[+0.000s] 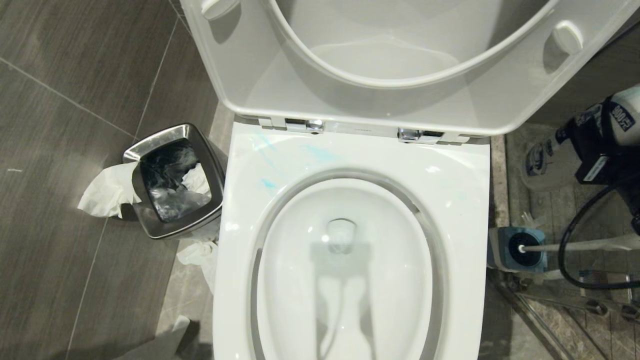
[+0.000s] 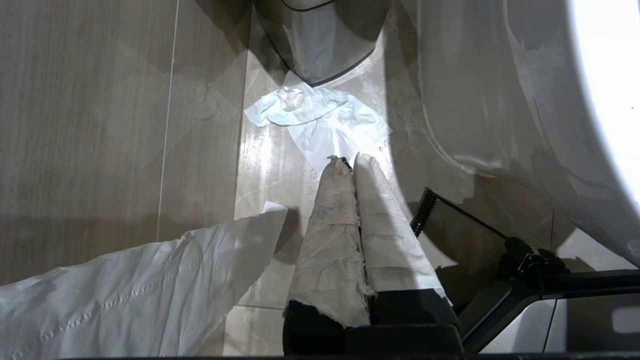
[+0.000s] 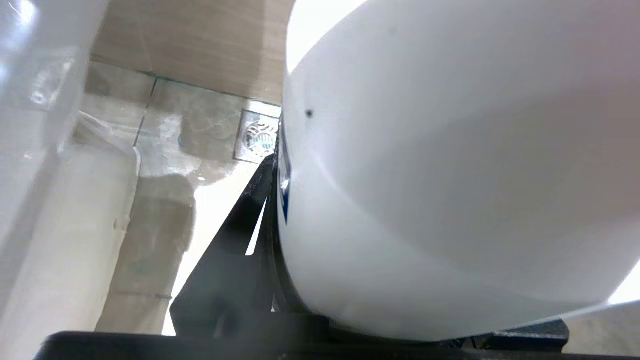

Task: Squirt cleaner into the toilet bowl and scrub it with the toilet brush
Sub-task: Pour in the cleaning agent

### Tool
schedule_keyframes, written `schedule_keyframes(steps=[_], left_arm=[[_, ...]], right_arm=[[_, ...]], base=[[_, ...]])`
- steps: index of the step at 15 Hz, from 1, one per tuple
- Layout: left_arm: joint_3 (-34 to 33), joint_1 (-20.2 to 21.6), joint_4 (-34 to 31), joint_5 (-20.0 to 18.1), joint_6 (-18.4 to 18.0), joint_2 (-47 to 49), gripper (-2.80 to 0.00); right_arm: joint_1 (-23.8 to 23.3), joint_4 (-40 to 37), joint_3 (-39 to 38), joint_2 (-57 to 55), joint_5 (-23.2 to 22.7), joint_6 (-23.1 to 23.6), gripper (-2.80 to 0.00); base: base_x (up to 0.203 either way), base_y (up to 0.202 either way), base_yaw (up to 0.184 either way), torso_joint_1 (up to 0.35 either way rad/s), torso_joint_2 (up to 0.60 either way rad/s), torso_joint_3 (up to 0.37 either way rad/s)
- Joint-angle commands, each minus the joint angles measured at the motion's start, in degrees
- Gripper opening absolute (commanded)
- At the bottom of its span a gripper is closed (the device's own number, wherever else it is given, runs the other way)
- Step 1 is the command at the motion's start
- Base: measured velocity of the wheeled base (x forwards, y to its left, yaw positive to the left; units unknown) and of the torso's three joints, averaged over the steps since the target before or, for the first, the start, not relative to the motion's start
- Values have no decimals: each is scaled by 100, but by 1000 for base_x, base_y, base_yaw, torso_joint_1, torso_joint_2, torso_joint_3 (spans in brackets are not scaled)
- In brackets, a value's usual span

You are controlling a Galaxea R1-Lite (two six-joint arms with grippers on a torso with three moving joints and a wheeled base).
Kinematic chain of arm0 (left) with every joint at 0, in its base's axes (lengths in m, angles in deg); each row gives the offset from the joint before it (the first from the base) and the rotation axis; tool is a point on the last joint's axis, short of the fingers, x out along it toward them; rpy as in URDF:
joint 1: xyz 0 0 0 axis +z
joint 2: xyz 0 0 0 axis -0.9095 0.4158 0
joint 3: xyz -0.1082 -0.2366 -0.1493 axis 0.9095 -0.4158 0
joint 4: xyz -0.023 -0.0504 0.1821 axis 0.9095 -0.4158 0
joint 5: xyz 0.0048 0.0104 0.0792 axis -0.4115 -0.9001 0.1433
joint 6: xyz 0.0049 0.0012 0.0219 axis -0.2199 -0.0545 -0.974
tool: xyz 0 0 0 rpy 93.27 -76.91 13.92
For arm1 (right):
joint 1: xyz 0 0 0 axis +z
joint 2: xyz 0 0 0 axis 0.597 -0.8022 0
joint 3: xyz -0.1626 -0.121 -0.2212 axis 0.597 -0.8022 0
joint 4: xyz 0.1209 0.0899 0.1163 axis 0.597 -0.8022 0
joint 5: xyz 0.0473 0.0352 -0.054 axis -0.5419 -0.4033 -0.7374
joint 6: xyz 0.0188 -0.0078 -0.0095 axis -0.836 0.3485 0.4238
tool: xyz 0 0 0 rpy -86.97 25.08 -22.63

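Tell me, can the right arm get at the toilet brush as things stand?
Probably not yet: the right gripper is shut on the cleaner. The toilet brush sits in its holder right beside that arm, nothing blocking it.

Hidden and cropped parts, toilet scene.
Cleaner point(image 1: 617, 117) cut by head view's right edge, its label partly masked by the right gripper point(image 1: 597, 150); brush point(image 1: 575, 246) head concealed in holder point(image 1: 515, 248); lid point(image 1: 400, 60) cropped above.

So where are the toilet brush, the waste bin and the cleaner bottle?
Toilet brush point(image 1: 575, 246): head view, on its white handle.
Waste bin point(image 1: 172, 132): head view, on its steel rim.
Cleaner bottle point(image 3: 450, 175): right wrist view, on its white side, in the right gripper.
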Motion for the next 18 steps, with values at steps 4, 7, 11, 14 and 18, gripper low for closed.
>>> schedule_keyframes(steps=[4, 7, 11, 14, 18], left_arm=[[0, 0, -4, 0, -1, 9, -280], [0, 0, -4, 0, -1, 9, -280], [0, 0, -4, 0, -1, 9, -280], [0, 0, -4, 0, -1, 9, -280], [0, 0, -4, 0, -1, 9, -280]], right_arm=[[20, -1873, 77, 1762, 24, -14, -280], [121, -2243, 346, 1811, 28, -11, -280], [289, -3944, 941, 2357, -6, -72, -280], [563, -4479, 1138, 2492, -13, -81, -280], [562, -4490, 1319, 2303, -5, -117, -280]], base=[[0, 0, 0, 0, 0, 0], [0, 0, 0, 0, 0, 0], [0, 0, 0, 0, 0, 0], [0, 0, 0, 0, 0, 0], [0, 0, 0, 0, 0, 0]])
